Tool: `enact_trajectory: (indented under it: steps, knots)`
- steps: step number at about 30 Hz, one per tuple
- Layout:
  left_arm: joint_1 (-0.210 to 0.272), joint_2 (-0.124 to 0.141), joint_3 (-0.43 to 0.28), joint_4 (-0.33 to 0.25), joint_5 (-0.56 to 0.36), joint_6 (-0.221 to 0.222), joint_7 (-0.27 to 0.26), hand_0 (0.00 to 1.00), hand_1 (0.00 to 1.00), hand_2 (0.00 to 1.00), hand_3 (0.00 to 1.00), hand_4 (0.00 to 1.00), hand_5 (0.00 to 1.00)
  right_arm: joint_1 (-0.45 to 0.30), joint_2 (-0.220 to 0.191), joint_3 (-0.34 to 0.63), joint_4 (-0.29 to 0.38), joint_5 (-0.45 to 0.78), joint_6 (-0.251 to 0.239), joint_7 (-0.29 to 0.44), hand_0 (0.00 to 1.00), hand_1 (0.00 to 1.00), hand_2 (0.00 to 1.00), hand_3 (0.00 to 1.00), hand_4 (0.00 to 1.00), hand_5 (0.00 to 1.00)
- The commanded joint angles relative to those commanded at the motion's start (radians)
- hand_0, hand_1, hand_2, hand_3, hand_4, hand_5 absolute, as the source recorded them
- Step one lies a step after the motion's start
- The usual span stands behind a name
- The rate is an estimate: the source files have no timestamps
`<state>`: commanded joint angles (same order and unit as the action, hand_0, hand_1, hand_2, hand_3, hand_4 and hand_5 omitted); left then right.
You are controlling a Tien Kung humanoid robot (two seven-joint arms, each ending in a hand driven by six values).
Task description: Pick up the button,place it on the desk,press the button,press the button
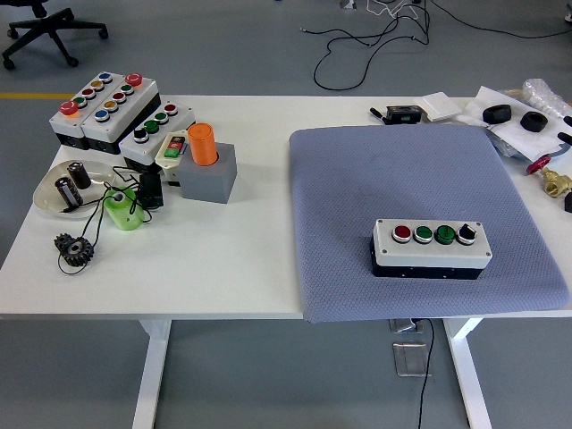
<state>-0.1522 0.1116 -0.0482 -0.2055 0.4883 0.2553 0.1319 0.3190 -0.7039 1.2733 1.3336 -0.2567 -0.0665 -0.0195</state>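
Of the robot hands, only the right one's black fingertips show, at the right edge of the frame, so their state cannot be told. White worktop spans the picture, near edge along the bottom. Right half carries a grey-blue mat, lying flat, its near edge reaching just past the worktop's front edge. Button box sits on the mat, lower right of centre, long side roughly parallel to the near edge; white lid, black base. Along its top, left to right: a red button, two green buttons, then a black knob. Nothing touches the box. Upper left of the frame: a cluster of larger button boxes with red, blue, yellow and green caps, set side by side at an angle. Just right of them an orange cylinder stands upright in the middle of a grey block. Below the cluster, a shallow white dish holds two dark cylindrical parts; a light green part with thin black wires lies beside it, and a dark gear sits nearer the front edge, apart from the rest. Upper right corner: white sheets, black ring-shaped parts, a brass fitting near the right edge. Floor beyond the worktop shows black cables at the top and an office chair base at top left.
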Motion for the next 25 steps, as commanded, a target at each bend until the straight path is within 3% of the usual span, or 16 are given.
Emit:
enact_trajectory:
  steps: [25]
  knots:
    - [-0.004, 0.001, 0.001, 0.0, -0.003, 0.0, -0.001, 0.601, 0.523, 0.497, 0.47, 0.283, 0.979, -0.006, -0.001, 0.011, 0.008, 0.008, -0.001, -0.005, 0.827, 0.791, 0.838, 0.826, 0.741, 0.728]
